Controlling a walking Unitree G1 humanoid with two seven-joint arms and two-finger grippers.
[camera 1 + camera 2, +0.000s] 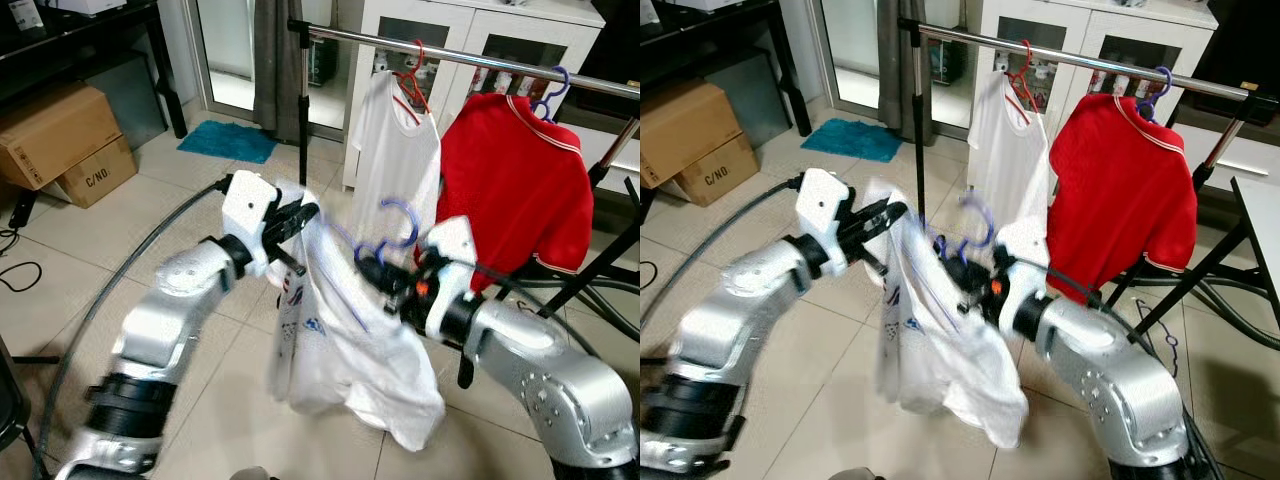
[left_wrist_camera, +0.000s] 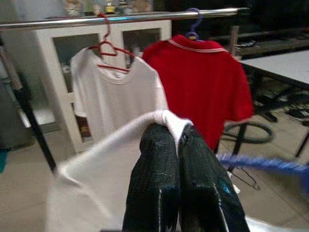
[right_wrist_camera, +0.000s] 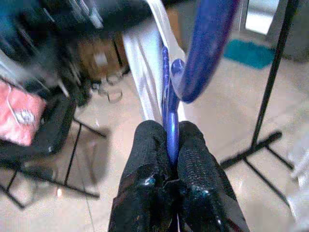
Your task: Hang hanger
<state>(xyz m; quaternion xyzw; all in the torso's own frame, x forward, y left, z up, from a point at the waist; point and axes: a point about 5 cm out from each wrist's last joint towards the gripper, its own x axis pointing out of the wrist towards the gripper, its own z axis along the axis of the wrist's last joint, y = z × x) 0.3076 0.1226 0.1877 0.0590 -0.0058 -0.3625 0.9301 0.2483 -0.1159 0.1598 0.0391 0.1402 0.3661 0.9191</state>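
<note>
Nearest to us, our two arms hold up a limp white printed T-shirt (image 1: 340, 350) only partly threaded on a blue plastic hanger (image 1: 395, 232); the right tool (image 1: 378, 272) is pinched shut on the hanger's stem just below its hook, as the right wrist view shows with the blue rod squeezed between both black fingers (image 3: 145, 154); the left tool (image 1: 297, 222) is clamped narrow on a fold of the shirt's white cloth at the shoulder, keeping the garment spread; the shirt's body sags well above the pale tiled floor (image 1: 200, 400).

Beyond our arms runs the horizontal silver metal rail (image 1: 450, 55) of the clothes rack, carrying a plain white T-shirt on a red hanger (image 1: 395, 150) and, beside it, a red polo shirt on a purple hanger (image 1: 520, 180); the blue hook sits below the rail and in front of the hung white shirt, not yet on the bar.

To do this step well, we judge that we should raise the right tool until the hook's open mouth clears the top of the rail, aim for a bare stretch of bar so the hook does not snag the red hanger, then lower until the rail bears the weight; the left tool should hold the cloth lightly and follow, so it does not tug the shirt off the hanger; only once the hook rests squarely should either tool let go.

Farthest back stand a white glass-fronted cabinet (image 1: 480, 40) and, to the left, brown cardboard boxes (image 1: 60, 140).
</note>
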